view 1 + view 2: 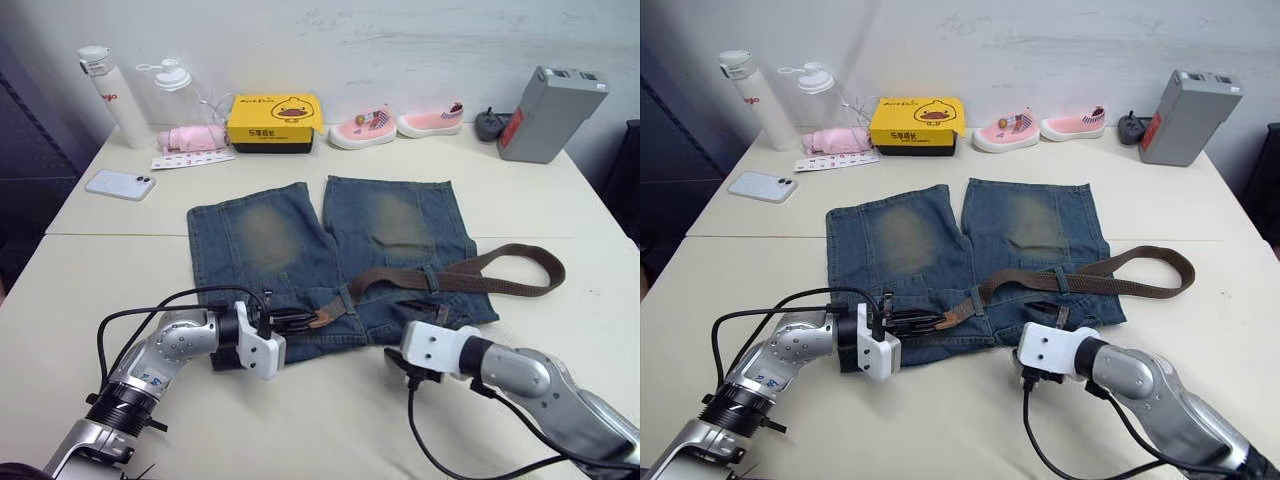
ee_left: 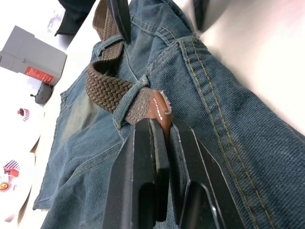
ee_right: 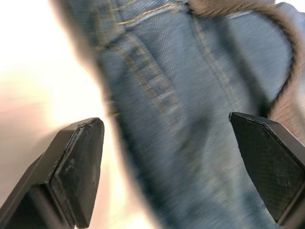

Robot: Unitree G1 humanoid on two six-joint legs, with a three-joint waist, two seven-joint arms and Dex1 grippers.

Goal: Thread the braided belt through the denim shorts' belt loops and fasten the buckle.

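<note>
The denim shorts (image 1: pixel 330 250) lie flat on the table with the waistband toward me. The braided belt (image 1: pixel 470 272) runs along the waistband under belt loops (image 1: pixel 431 277) and curls back in a loop past the shorts' right side. My left gripper (image 2: pixel 162 126) is shut on the belt's brown leather tip (image 1: pixel 322 318), just past a loop near the middle of the waistband. My right gripper (image 3: pixel 167 126) stands wide open at the waistband's near edge, just right of its middle, with denim between its fingers but untouched. The buckle is hidden.
Along the back edge stand a white bottle (image 1: pixel 110 97), a clear bottle (image 1: pixel 175 90), a pink cloth (image 1: pixel 195 138), a yellow box (image 1: pixel 273 122), two pink shoes (image 1: pixel 362 128) and a grey box (image 1: pixel 550 112). A phone (image 1: pixel 120 184) lies at far left.
</note>
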